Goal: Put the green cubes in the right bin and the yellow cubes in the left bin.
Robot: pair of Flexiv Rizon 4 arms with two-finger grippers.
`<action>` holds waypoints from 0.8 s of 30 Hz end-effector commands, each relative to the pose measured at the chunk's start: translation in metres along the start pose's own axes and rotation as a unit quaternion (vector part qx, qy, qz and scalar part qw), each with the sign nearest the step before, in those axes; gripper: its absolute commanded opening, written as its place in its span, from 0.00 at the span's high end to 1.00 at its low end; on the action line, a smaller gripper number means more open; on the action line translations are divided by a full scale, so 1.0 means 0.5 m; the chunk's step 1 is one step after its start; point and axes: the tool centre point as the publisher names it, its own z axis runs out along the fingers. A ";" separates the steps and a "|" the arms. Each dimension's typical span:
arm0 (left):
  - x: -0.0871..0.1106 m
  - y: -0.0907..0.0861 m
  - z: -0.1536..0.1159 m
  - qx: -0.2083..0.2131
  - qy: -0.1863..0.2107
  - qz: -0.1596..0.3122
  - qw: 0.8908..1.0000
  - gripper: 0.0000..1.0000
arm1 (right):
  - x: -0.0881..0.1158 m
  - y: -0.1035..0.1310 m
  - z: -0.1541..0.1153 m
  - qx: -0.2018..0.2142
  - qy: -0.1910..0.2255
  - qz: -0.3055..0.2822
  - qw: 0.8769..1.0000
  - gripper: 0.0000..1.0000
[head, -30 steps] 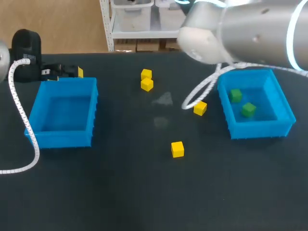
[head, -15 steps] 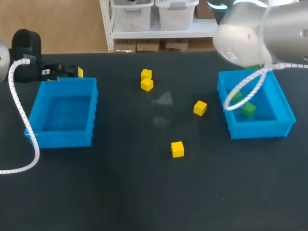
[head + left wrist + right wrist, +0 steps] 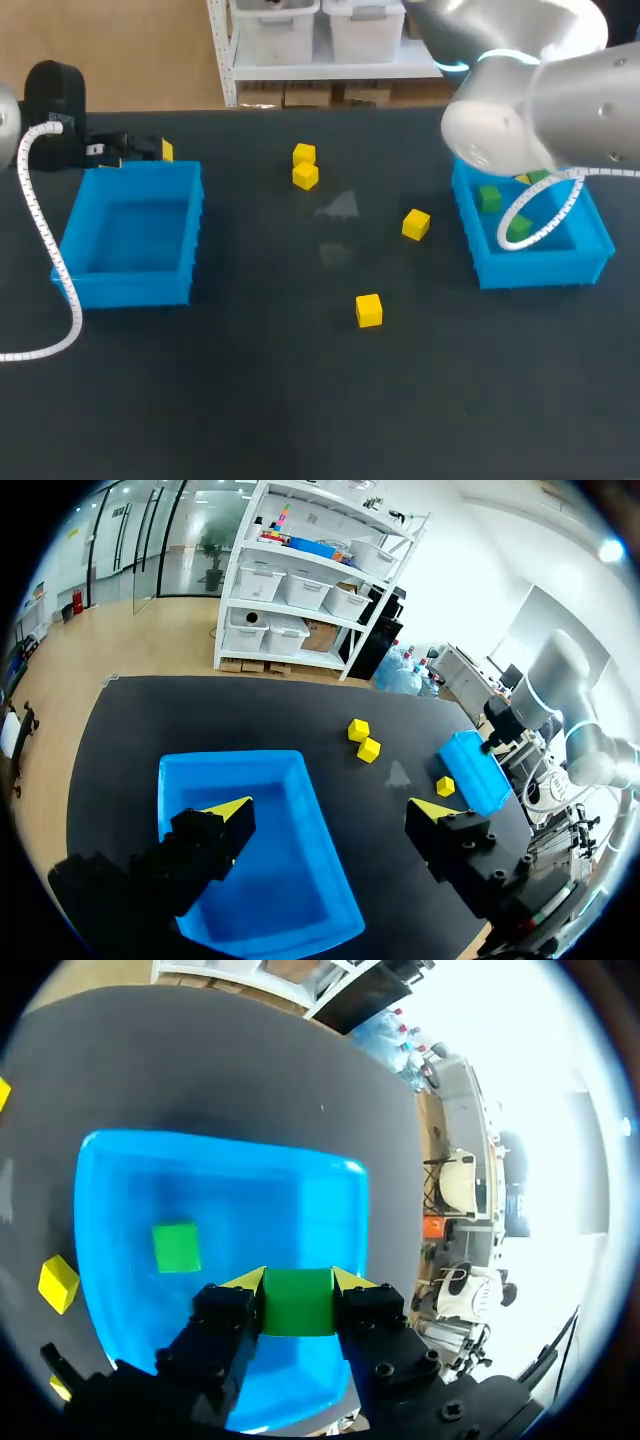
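My right gripper is shut on a green cube and hangs above the right blue bin. Two green cubes lie inside that bin. In the head view my right arm covers the back of the right bin, where two green cubes show. Several yellow cubes lie on the table: a pair at the back, one beside the right bin and one in the middle. My left gripper stands open over the empty left bin.
The left bin stands at the table's left with my left gripper behind its back wall. A white coiled cable runs down the left side. The nearest part of the black table holds nothing.
My right arm has swung to the right and come down over the right bin with the green cube. The left arm and all the yellow cubes have stayed put.
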 end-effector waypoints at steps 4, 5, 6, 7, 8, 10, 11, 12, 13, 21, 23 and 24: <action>0.003 0.005 -0.001 0.006 -0.003 0.001 1.000 0.00 | -0.013 0.000 0.003 -0.031 0.004 0.020 0.999 1.00; 0.003 0.005 -0.001 0.006 -0.003 0.001 1.000 0.00 | -0.012 0.000 0.004 -0.031 0.003 0.022 0.999 1.00; 0.003 0.005 -0.001 0.006 -0.003 0.001 1.000 0.00 | -0.010 0.001 0.006 -0.035 0.002 0.024 0.999 1.00; 0.003 0.005 -0.001 0.006 -0.003 0.001 1.000 0.00 | -0.009 0.002 0.008 -0.043 0.003 0.030 0.999 1.00; 0.003 0.005 -0.001 0.006 -0.003 0.001 1.000 0.00 | -0.007 0.002 0.010 -0.046 0.004 0.032 0.998 1.00; 0.003 0.005 -0.001 0.006 -0.003 0.001 1.000 0.00 | -0.005 0.004 0.014 -0.048 0.004 0.033 0.998 1.00; 0.003 0.005 -0.001 0.006 -0.003 0.001 1.000 0.00 | -0.003 0.005 0.015 -0.050 0.004 0.035 0.998 1.00; 0.003 0.005 -0.001 0.006 -0.003 0.001 1.000 0.00 | -0.003 0.007 0.016 -0.053 0.004 0.036 0.998 1.00; 0.003 0.005 -0.001 0.006 -0.003 0.001 1.000 0.00 | -0.002 0.007 0.018 -0.059 0.004 0.039 0.998 1.00; 0.003 0.005 -0.001 0.006 -0.003 0.001 1.000 0.00 | -0.006 0.008 0.018 -0.078 -0.007 0.053 0.996 0.00; 0.003 0.005 -0.001 0.006 -0.003 0.001 1.000 0.00 | -0.007 0.007 0.018 -0.078 -0.007 0.056 0.995 0.00; 0.003 0.005 -0.001 0.006 -0.003 0.001 1.000 0.00 | -0.007 0.007 0.018 -0.078 -0.007 0.056 0.995 0.00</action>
